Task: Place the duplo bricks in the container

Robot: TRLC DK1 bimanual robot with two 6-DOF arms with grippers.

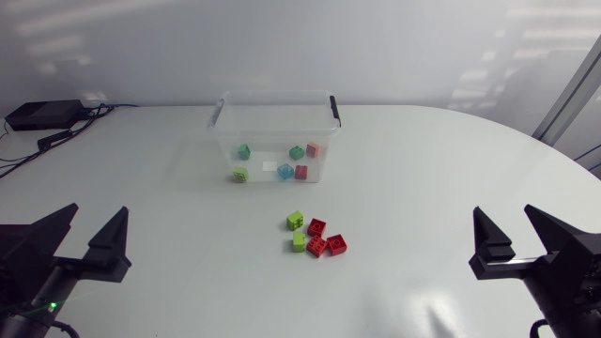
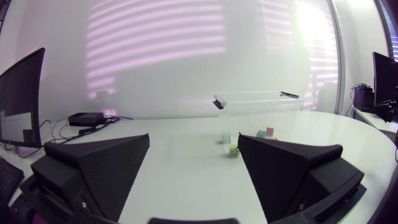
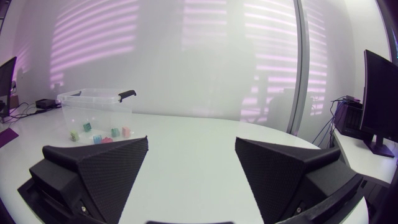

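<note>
A clear plastic container [image 1: 272,127] with black handle clips stands at the back middle of the table and holds several small bricks in green, teal, salmon, blue and red. In front of it lies a loose cluster: two green bricks [image 1: 295,220] [image 1: 300,241] and three red bricks [image 1: 316,226] [image 1: 316,246] [image 1: 336,244]. My left gripper [image 1: 84,240] sits open at the near left, far from the cluster. Open too is my right gripper [image 1: 523,240], at the near right. From the left gripper [image 2: 194,180] the container [image 2: 258,99] shows far ahead, and from the right gripper [image 3: 193,177] the container [image 3: 93,99] too.
A black box [image 1: 42,115] with cables lies at the table's back left corner. The white tabletop [image 1: 423,188] runs wide between both grippers and the bricks.
</note>
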